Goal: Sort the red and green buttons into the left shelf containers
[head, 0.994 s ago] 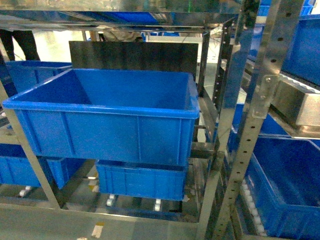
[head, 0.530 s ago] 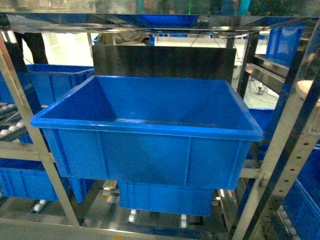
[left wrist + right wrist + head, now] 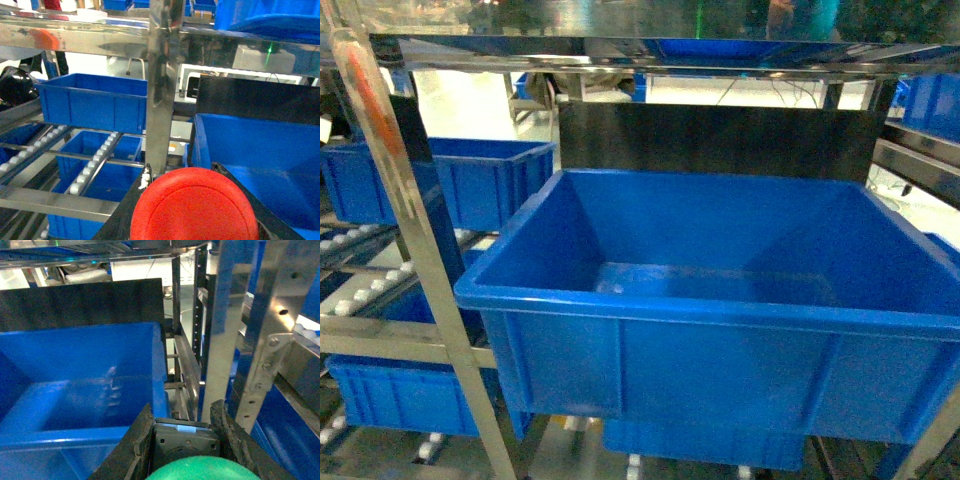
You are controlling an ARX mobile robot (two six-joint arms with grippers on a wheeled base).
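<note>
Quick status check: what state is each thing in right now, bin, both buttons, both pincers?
Big bin: on the shelf, nothing visible inside.
Red button: held in left pincer, cap toward the camera.
Green button: held in right pincer, outside the bin.
Small bin: on the roller shelf, contents hidden.

blue bin (image 3: 720, 330), red cap (image 3: 192, 207), green cap (image 3: 202, 469)

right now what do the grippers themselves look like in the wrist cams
Only the jaws show, at the bottom edge of each wrist view. The right gripper has two thick black jaws with a rough, worn-looking texture and the green button's dark housing between them. The left gripper shows dark jaw edges only. No cables are visible on the grippers.
</note>
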